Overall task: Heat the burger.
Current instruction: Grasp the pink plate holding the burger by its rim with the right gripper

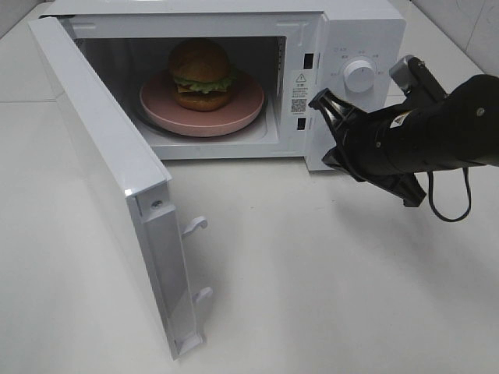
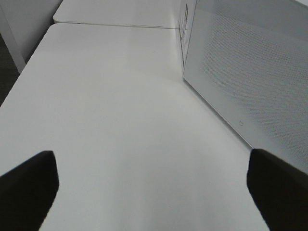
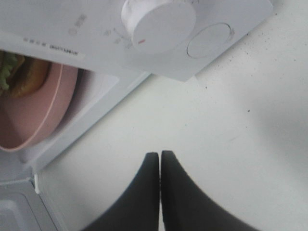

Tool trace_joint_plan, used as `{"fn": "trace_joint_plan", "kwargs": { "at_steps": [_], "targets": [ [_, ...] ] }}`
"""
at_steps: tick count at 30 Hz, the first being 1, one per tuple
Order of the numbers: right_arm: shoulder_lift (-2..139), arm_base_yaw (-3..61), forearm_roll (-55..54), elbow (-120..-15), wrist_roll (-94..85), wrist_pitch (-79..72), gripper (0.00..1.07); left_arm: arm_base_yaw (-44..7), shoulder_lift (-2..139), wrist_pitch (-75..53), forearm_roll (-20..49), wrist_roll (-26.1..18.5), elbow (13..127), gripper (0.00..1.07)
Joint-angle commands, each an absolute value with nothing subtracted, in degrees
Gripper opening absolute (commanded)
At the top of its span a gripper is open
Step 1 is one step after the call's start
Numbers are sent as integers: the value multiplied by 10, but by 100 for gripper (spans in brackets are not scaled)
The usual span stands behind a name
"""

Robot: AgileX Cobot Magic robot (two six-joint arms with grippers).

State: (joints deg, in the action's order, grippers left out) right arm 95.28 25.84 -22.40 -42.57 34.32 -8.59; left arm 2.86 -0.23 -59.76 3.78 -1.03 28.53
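The round golden-brown-bunned burger (image 1: pixel 202 74) sits centred on a round pink plate (image 1: pixel 248 105) inside the cavity (image 1: pixel 261 54) of a white box microwave (image 1: pixel 366 23) at the back of the white table (image 1: pixel 327 280). The microwave's white hinged door (image 1: pixel 93 140) juts forward on the left; its round white knob (image 1: pixel 359 75) is on the panel (image 1: pixel 351 117) right of the cavity, with the black right gripper (image 3: pixel 160 159) just before that panel.

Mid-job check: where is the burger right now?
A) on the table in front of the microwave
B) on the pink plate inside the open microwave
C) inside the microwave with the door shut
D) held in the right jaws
B: the burger sits on the pink plate inside the microwave, whose door stands wide open.
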Motion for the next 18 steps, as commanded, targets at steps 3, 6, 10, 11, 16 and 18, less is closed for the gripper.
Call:
{"fn": "trace_joint_plan", "kwargs": {
  "at_steps": [3,6,10,11,16,18],
  "targets": [
    [915,256,-131,-426,313,-3,0,28,-15,-594,41,-10,285,101],
    [898,256,-99,-426,275,48,0,28,-15,-594,41,-10,285,101],
    [879,256,-69,-446,192,156,1,28,-15,-594,41,-10,285,101],
    [879,256,-69,-446,192,156,1,28,-15,-594,41,-10,285,101],
    [876,256,-68,-481,74,241,2,28,-15,-594,41,-10,285,101],
    [876,256,-66,-504,5,283,3,28,-15,-594,41,-10,285,101]
  ]
}}
